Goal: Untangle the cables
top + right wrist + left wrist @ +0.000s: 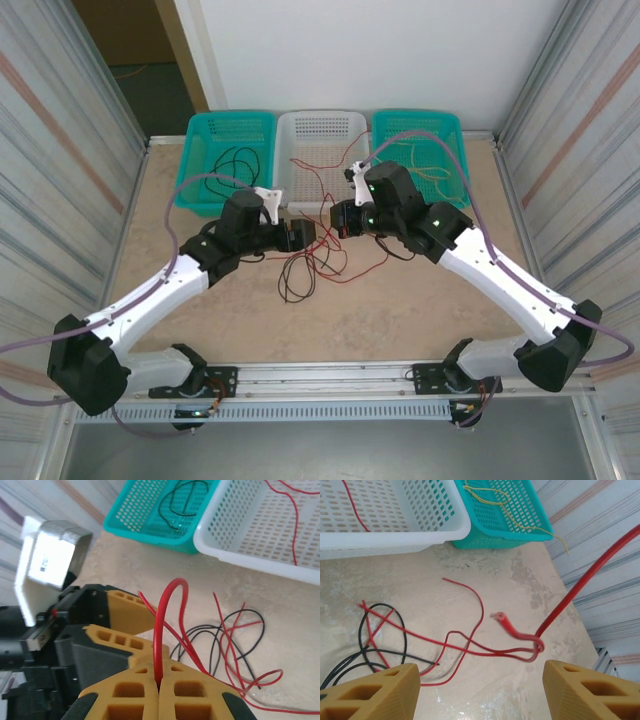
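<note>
From above, the tangle of red and black wires is lying mid-table, between the two claws. The left gripper and right gripper are facing each other just over it, probably so that one can hold while the other pulls. Behind them, three baskets are sorting wires by colour: black in the left basket, red in the white basket, yellow in the right basket. The job looks partly done.

At the left wrist, the left gripper is standing spread wide, touching nothing. The red wire is running straight down from the upper right to a small knot just ahead of the gap. The jaws seem lined up to take it there. A black wire is looping at the left, crossing the reds.

At the right wrist, the right gripper is pressing together, pinching the red wire, which is arching up out of the pads and down toward the tangle. That hold is likely lifting the strand clear of the black loops for drawing out.
</note>
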`<state>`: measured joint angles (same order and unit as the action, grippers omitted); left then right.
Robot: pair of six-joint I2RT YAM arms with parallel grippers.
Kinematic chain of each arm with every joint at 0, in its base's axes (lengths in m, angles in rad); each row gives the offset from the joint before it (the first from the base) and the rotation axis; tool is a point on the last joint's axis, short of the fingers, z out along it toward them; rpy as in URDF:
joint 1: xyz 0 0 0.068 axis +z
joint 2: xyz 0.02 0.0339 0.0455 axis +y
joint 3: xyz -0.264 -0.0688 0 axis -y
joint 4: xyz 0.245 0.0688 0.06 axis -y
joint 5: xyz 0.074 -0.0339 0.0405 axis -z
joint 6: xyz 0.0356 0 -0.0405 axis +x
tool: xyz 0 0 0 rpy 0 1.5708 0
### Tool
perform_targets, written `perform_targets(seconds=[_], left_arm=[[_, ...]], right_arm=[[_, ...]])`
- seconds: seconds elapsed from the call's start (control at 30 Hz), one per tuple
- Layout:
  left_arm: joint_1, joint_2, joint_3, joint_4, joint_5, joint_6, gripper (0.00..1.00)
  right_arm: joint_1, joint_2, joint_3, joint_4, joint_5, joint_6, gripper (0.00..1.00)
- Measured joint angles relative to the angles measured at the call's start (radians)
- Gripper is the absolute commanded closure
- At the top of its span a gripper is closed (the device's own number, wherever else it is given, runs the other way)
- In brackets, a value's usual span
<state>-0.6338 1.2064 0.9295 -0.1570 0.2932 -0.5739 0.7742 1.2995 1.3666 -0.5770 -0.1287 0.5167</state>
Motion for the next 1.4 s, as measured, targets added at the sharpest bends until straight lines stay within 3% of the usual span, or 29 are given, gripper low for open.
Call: perform_targets(seconds=[0.47,0.87,1.2,1.4], left_arm=[[-0.002,0.019,0.000,0.050,-0.002,-0.007,0.36],[0.000,-0.025,0.000,0.061,0.013,0.000,0.29],[0.099,-0.075,0.002,0.071,0.013,-0.007,0.34],[0.107,-0.078,0.016,0.078,-0.002,-0.007,0.36]], right_arm=[[0.011,-0.001,0.083,-0.001,-0.062,-0.032,1.00],[0.024,0.000,0.098,0.000,-0.090,-0.032,1.00],[0.038,0.013,0.098,0.000,-0.166,-0.032,1.00],[0.039,0.031,0.098,-0.003,-0.233,-0.032,1.00]])
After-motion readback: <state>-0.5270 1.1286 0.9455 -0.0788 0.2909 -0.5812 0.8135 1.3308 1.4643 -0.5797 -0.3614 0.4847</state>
